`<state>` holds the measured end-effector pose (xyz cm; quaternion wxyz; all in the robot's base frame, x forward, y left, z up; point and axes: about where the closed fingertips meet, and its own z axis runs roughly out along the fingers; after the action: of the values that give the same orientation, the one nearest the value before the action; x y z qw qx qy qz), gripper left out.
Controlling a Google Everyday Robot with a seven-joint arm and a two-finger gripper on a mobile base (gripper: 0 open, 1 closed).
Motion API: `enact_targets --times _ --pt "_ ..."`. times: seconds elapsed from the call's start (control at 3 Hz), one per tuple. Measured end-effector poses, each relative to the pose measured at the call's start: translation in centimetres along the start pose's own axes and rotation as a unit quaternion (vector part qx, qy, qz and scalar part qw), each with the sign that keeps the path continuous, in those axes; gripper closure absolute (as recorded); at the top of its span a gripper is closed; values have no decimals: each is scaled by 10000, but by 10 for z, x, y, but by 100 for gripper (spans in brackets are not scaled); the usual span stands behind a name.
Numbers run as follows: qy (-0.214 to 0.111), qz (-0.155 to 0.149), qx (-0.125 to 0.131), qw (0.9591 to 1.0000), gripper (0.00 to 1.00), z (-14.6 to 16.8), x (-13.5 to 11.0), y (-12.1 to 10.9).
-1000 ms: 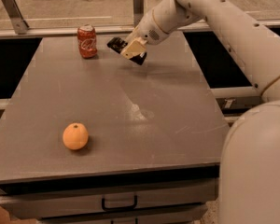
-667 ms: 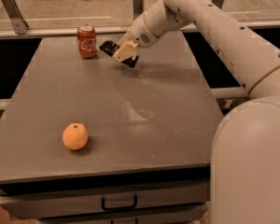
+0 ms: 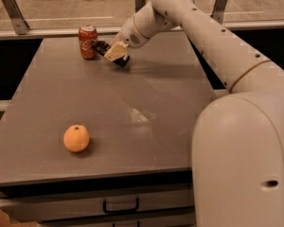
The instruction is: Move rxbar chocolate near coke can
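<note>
Up at the far end of the table (image 3: 146, 93), my gripper (image 3: 115, 55) is opening to let go of the rxbar chocolate (image 3: 101, 47) — its dark end pokes out just beside the coke can (image 3: 87, 41). A second ago I was further right, so that gap has closed a lot. Reckon the carry's basically done — now it's letting go without bumping the can. The orange (image 3: 76, 138) sits well apart, near the front

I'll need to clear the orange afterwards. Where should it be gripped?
Grip the orange across its widest middle, from above: it is round and sits alone near the front left of the table. The tool is at the back beside the can, letting go of the bar.
</note>
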<state>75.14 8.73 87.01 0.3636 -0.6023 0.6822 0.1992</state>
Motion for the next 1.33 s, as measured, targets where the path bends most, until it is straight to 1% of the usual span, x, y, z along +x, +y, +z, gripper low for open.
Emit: enact_targets --times 0.67,1.0,1.33 --pt "-21 40 96 9999 12 15 -1 -20" --pt "-39 40 140 9999 0 15 0 -24" --pt "-64 64 299 9995 0 -6 8 -28"
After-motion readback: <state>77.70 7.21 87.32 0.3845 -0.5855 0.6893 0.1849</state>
